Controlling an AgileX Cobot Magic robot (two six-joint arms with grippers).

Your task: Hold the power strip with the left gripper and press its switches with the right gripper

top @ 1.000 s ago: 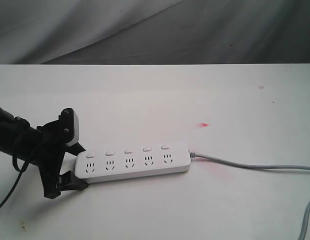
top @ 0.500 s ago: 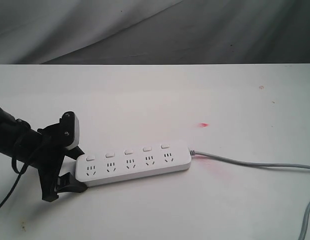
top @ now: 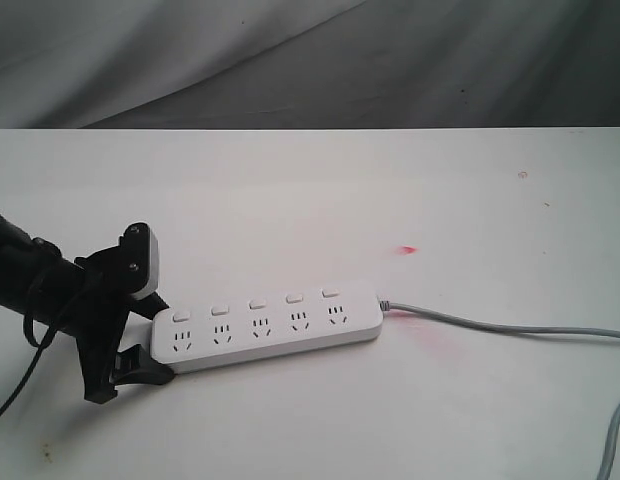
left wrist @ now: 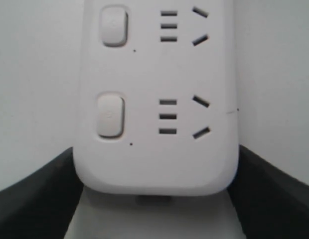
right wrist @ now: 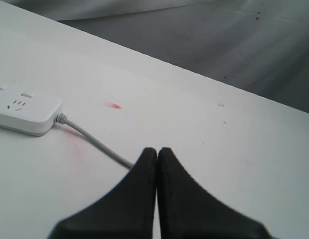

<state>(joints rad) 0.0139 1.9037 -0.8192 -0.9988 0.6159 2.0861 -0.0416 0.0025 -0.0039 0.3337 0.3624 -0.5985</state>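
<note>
**Item 1. Power strip** (top: 265, 325): white bar, lying flat on the white table (top: 310, 200) in the 7 o'clock part of the exterior view. Its long axis runs roughly 9 to 3 o'clock. Five sockets, with its switches (top: 256, 302) in a row on the 12 o'clock side of them. Whether any rocker is pressed is too small to read.

**Item 2. Cord** (top: 490, 328): grey, leaves the strip's 3 o'clock end and trails off toward 3 o'clock.

**Item 3. Left gripper** (top: 162, 335): at the strip's 9 o'clock end, jaws clasped on it. The rounded end sits between the black fingers (left wrist: 40, 199), one against each long side. The end socket and its switch lie just past the fingertips.

**Item 4. Right gripper** (right wrist: 157, 152): jaws closed tip to tip, holding nothing. It is well apart from the strip and out of the exterior view. The cord passes just beyond its tips.

**Item 5. Red mark** (top: 407, 249): small smudge on the table at 1 o'clock from the strip's cord end.
</note>
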